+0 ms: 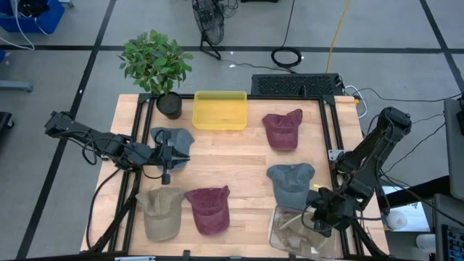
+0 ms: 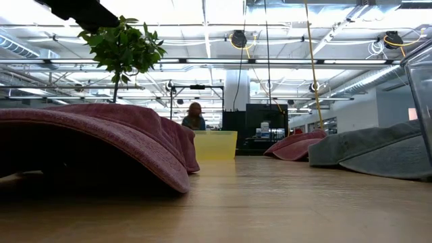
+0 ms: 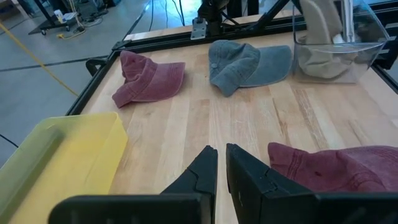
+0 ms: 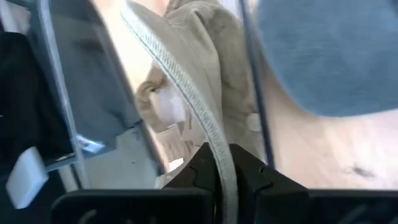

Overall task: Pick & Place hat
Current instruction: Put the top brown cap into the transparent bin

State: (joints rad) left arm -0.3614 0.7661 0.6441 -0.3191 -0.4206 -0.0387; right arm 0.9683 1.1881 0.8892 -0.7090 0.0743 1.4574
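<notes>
Right gripper [image 4: 222, 163] pinched on the thin brim edge of the beige hat [image 4: 205, 74] inside the clear bin [image 1: 284, 235], liable to slip on lifting; left gripper [image 3: 221, 168] nearly closed, empty, above the table [image 1: 246, 163].

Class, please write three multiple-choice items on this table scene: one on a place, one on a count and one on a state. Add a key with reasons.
1. Where does the yellow bin stand?
A. Beside the potted plant
B. Beside the clear bin
C. In the table's middle

2. How many maroon hats lie on the table?
A. One
B. Two
C. Four

3. What is the right gripper doing?
A. Hanging open over bare wood
B. Gripping a maroon hat
C. Pinching the tan hat at the clear bin

Key: 1 A, the bin sits right next to the plant's pot. 2 B, one maroon hat lies near the yellow bin and another lies at the near edge. 3 C, its wrist view shows the fingers closed on the tan brim.
</notes>
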